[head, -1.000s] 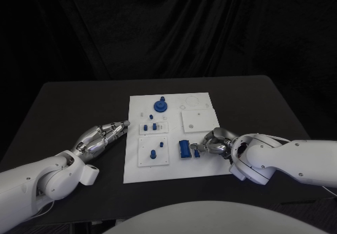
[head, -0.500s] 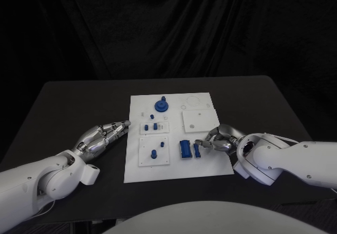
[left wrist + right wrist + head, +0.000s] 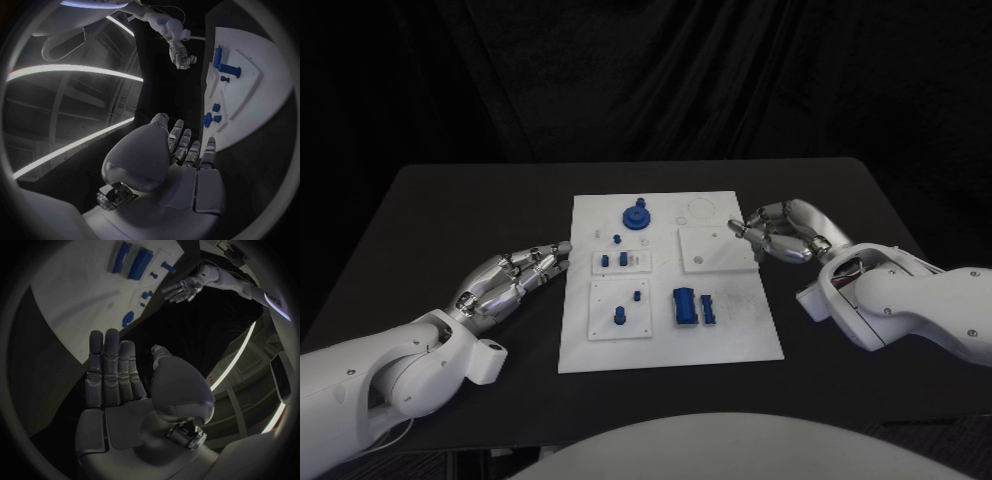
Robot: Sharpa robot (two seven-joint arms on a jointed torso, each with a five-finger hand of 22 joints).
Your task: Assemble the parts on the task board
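The white task board (image 3: 733, 335) lies in the middle of the black table. On it are a round blue part (image 3: 636, 215) at the far end, small blue pegs (image 3: 620, 260) in a raised plate, two more pegs (image 3: 617, 316) nearer me, and a large blue block (image 3: 682, 306) with a slimmer blue piece (image 3: 708, 307) beside it. My left hand (image 3: 516, 278) lies by the board's left edge, fingers straight and empty (image 3: 184, 147). My right hand (image 3: 788, 230) hovers at the board's right edge, level with the square white plate (image 3: 714, 248). Its fingers are partly curled and hold nothing (image 3: 115, 372).
The black table (image 3: 459, 210) reaches well past the board on all sides. A dark curtain hangs behind it. In the left wrist view the right hand (image 3: 181, 55) is seen beyond the board (image 3: 250, 100); the right wrist view shows the left hand (image 3: 181, 290).
My right hand has drawn back from the blue pieces at the board's near right and moved to the far right edge. The slim blue piece stays beside the block. The left hand is moving.
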